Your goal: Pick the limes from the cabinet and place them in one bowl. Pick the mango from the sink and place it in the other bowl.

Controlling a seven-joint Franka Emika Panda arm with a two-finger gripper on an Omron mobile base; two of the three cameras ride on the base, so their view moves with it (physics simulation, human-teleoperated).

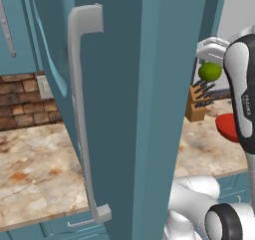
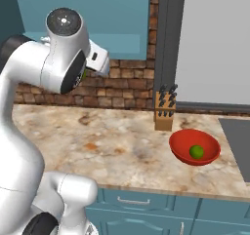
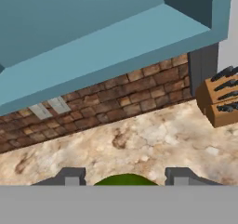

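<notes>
— Where's the second small round green lime (image 1: 209, 71)?

— I see it between the end effector's (image 3: 125, 177) dark fingertips, clenched on it, just outside the open teal-blue wall cabinet (image 1: 124, 84).

— And the other?

— Lying in the shallow glossy red bowl (image 2: 207, 142) on the marbled counter (image 2: 112, 146).

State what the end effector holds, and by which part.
A small round glossy green lime sits between the end effector's two fingertips, gripped across its sides.

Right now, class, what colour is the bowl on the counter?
Glossy red; the bowl shows best in the right base view.
</notes>
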